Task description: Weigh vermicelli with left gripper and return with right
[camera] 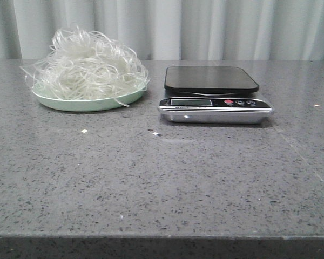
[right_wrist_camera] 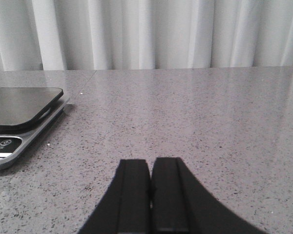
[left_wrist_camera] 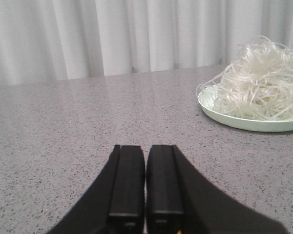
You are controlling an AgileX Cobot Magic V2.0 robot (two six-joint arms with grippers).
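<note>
The two black fingers of the left gripper [left_wrist_camera: 145, 187] are seen pressed together with only a hairline seam between them, and nothing is held; the right gripper [right_wrist_camera: 150, 195] is likewise closed and empty. Both are held low over the grey speckled stone tabletop [camera: 162, 183]. Off to one side of the left gripper, and well apart from it, the vermicelli [camera: 86, 67] is found as a fluffy heap of thin, translucent whitish strands piled on a shallow pale green round plate [camera: 70, 103], with loose loops hanging past the rim. Beside the plate, the silver digital kitchen scale with a black square platform [camera: 211, 79] is left bare. The heap is judged to be very light, springy and brittle, so strands are likely to snap or be shed if it is squeezed hard. A hold is best taken deep in the dense middle of the tangle, where enough crossing strands can be gathered for the whole mass to be lifted together.
</note>
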